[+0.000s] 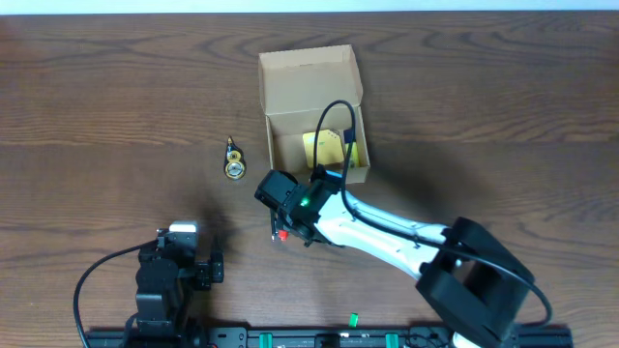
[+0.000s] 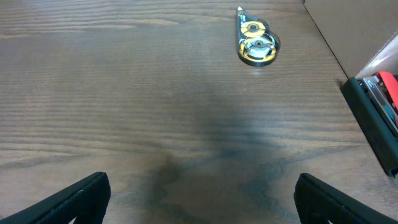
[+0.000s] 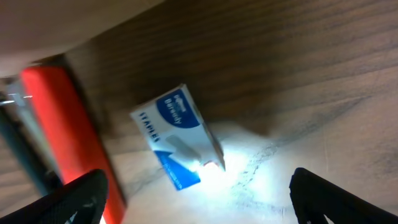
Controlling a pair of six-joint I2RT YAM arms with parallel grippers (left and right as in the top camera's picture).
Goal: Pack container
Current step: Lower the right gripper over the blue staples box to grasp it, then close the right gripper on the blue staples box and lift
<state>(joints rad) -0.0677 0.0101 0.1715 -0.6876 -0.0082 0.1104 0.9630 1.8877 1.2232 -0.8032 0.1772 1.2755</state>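
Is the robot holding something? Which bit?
Nothing. Both arms' jaws stand open and empty; the staples box lies untouched on the table.

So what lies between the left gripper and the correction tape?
Only bare table: in the left wrist view, plain wood runs from the left gripper up to the correction tape, with nothing on it.

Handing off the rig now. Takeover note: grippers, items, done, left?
Left gripper: open, empty, over bare table.
Right gripper: open over the staples box on the table, not gripping it.
Container: lid open, yellow sticky pad inside.
Done: sticky pad packed.
Left: staples box, correction tape and a red-and-black item, all on the table outside the container.
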